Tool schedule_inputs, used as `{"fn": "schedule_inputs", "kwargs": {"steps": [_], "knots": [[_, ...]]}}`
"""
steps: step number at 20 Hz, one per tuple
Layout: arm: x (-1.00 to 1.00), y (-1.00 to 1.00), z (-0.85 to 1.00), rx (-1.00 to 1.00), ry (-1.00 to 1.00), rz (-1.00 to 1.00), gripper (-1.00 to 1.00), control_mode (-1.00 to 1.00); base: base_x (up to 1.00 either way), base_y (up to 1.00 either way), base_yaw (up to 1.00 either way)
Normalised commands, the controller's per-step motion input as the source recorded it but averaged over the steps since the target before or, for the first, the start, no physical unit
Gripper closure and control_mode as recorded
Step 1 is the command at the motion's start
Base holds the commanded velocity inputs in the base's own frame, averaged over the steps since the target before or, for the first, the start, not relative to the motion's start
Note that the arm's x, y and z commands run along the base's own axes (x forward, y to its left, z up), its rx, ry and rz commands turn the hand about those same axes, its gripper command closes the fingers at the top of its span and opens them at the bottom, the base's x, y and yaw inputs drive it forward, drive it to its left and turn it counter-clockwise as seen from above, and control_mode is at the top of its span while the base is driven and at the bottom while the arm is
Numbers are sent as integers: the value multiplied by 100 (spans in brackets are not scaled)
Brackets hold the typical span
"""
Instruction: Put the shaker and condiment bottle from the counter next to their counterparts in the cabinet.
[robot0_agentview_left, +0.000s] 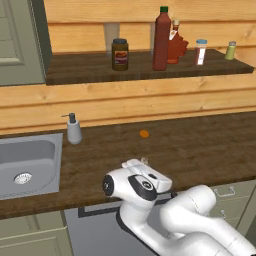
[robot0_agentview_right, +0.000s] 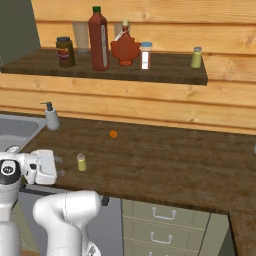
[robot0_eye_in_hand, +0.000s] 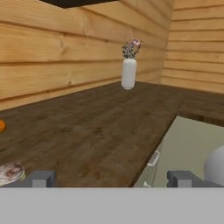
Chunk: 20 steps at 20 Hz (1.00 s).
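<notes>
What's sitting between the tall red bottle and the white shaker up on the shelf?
The maple-leaf bottle stands between the tall red bottle and the white shaker, seen in the right base view.

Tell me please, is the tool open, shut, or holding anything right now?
Tool: open, jaws wide apart, nothing between them; it sits low over the counter edge.

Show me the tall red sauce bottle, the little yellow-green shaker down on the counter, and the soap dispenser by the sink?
condiment bottle (robot0_agentview_right: 99, 42): right base view, on its red body.
shaker (robot0_agentview_right: 81, 163): right base view, on its yellowish-green side.
soap dispenser (robot0_agentview_left: 74, 131): left base view, on its grey body.
</notes>
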Motion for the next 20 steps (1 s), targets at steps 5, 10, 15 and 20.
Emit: {"fn": "schedule_inputs", "kwargs": {"steps": [5,10,15,20], "knots": [[19,1,-5,-1,0,-7,-100,-100,0,0,0],[26,6,-10,-3,0,-6,-100,-100,0,0,0],[15,31,-29,-8,0,-3,-100,-100,0,0,0],[29,15,-23,-3,0,-2,-100,-100,0,0,0]]}}
